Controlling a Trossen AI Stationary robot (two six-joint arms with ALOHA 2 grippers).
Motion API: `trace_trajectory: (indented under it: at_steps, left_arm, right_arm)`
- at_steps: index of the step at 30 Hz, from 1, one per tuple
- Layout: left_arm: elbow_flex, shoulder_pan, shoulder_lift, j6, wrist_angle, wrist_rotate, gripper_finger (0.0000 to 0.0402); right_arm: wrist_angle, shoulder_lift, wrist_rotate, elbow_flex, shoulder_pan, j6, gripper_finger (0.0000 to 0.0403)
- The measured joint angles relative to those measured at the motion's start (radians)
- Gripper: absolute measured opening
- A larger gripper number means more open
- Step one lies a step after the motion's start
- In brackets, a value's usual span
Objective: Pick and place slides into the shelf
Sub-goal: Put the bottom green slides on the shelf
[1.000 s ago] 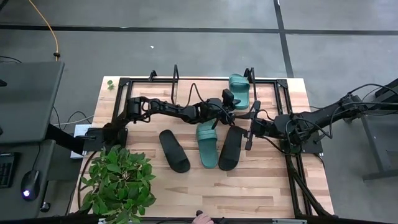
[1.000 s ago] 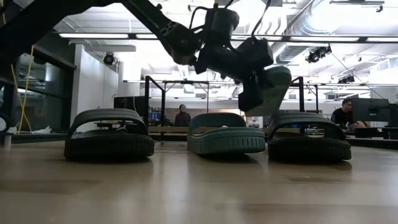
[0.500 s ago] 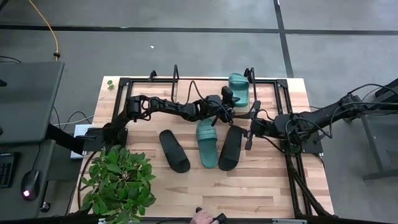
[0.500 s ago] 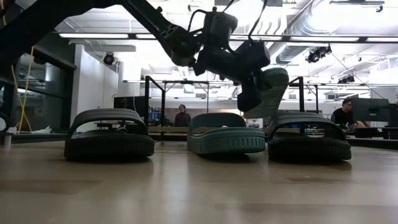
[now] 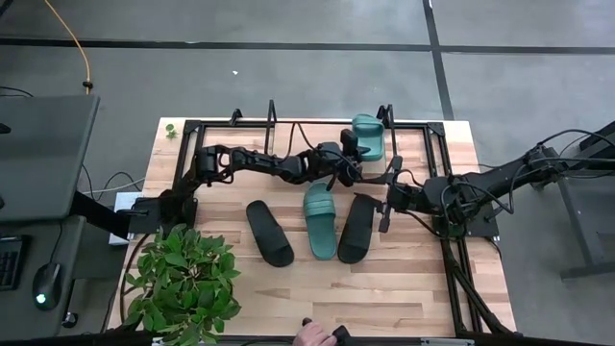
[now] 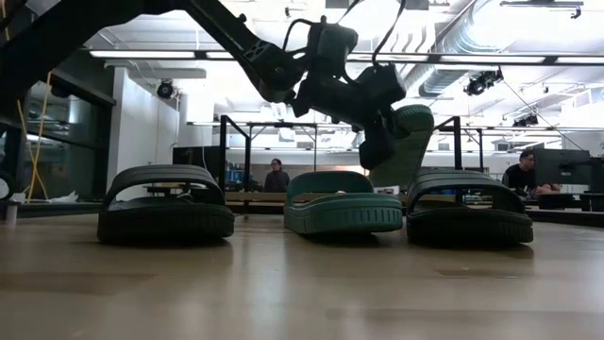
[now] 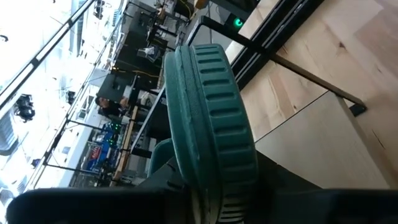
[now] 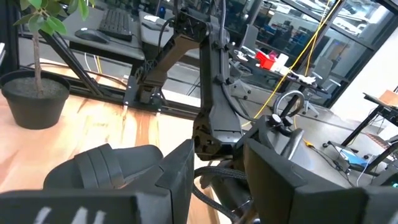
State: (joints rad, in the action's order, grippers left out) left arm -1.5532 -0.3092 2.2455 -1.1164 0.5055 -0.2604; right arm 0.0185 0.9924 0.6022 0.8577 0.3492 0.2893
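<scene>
My left gripper (image 5: 353, 155) is shut on a teal green slide (image 5: 369, 135), held clear of the table (image 6: 408, 137) at the right end of the shelf (image 5: 288, 135) along the far edge. A second teal slide (image 5: 320, 221) lies sole down on the table between two black slides (image 5: 269, 233) (image 5: 356, 229). My right gripper (image 5: 387, 197) stands open above the table, just right of the right-hand black slide (image 8: 106, 168), and touches nothing. My left gripper pinches the teal slide between its two fingers at one end of the sole (image 7: 208, 186); the gripper's body hides the pads. The fingers reach roughly level toward the far edge, along the slide. It is footbed up, its far end raised, ribbed sole rim (image 7: 214, 112) showing, lifted clear.
The shelf's black metal uprights (image 5: 272, 115) (image 5: 385, 115) stand on either side of its board. A potted plant (image 5: 183, 284) fills the near left corner. A person's hand (image 5: 312, 336) shows at the near edge. People sit in the room beyond (image 6: 276, 176).
My left gripper has carried the teal slide a little toward the far edge and the shelf, rolling it slightly, and has stayed shut on it. The three slides on the table have not moved.
</scene>
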Motion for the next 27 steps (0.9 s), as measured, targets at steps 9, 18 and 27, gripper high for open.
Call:
trace_trajectory:
  at_steps: [9,18,27]
  left_arm:
    - [-0.002,0.001,0.013,0.033,0.015,0.045,0.0119]
    - [-0.002,0.002,0.013,0.074,0.019,0.076,0.0179]
    - [-0.001,0.003,0.013,0.116,-0.034,0.131,0.0254]
  right_arm:
    - [0.000,0.000,0.004,0.000,0.000,0.000,0.0129]
    - [0.000,0.000,0.004,0.000,0.000,0.000,0.0129]
    - [0.000,0.000,0.004,0.000,0.000,0.000,0.0129]
